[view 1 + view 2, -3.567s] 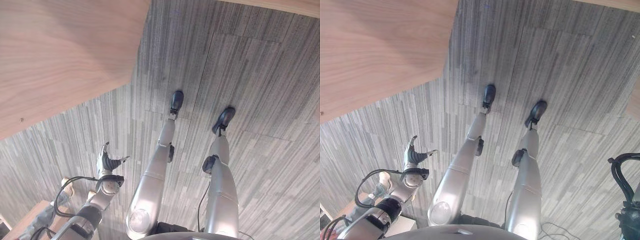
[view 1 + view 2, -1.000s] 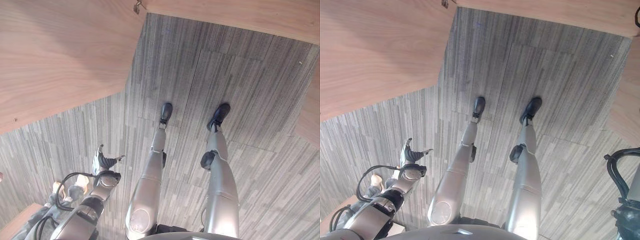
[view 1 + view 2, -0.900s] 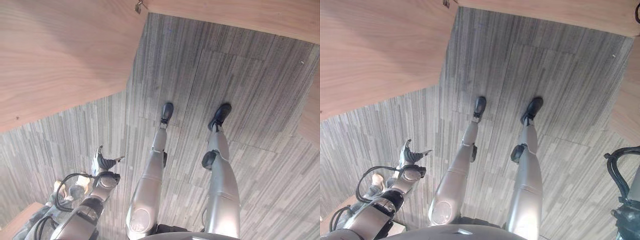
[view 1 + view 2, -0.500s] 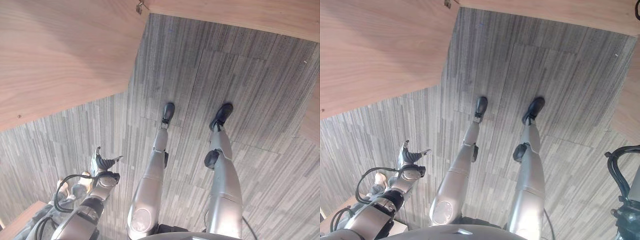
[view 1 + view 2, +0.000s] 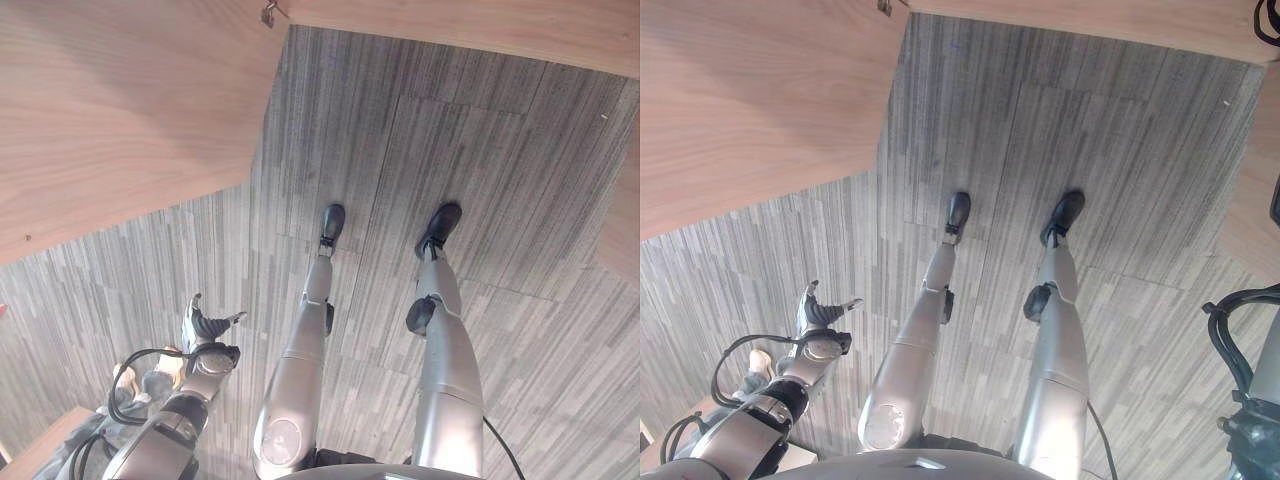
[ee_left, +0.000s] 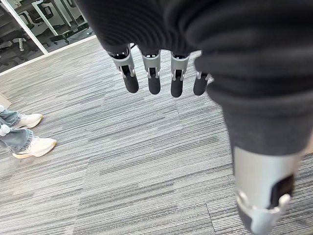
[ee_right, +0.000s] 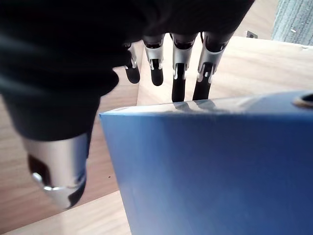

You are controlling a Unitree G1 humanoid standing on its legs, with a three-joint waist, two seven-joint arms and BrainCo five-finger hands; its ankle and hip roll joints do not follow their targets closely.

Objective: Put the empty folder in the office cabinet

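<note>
Close against the right hand point(image 7: 161, 58) sits the blue folder point(image 7: 210, 166), its edge just beyond the tips of the straight, hanging fingers point(image 7: 178, 73) and the thumb point(image 7: 56, 176) off to one side; it is not gripped between them. Down at the robot's left side, the left hand point(image 5: 203, 328) hangs slack and wide, holding nothing, above the grey striped carpet point(image 5: 420, 130). Further off, pale wooden panels point(image 5: 110, 110) stand ahead and to the left, with a small metal fitting point(image 5: 268, 13) at one panel's corner; these look like the cabinet, though no open shelf can be made out, nor anything stored inside. To do this step well, I would keep the folder upright and steady and find the opening before reaching in. A person's shoes point(image 6: 29, 132) stand well off.
</note>
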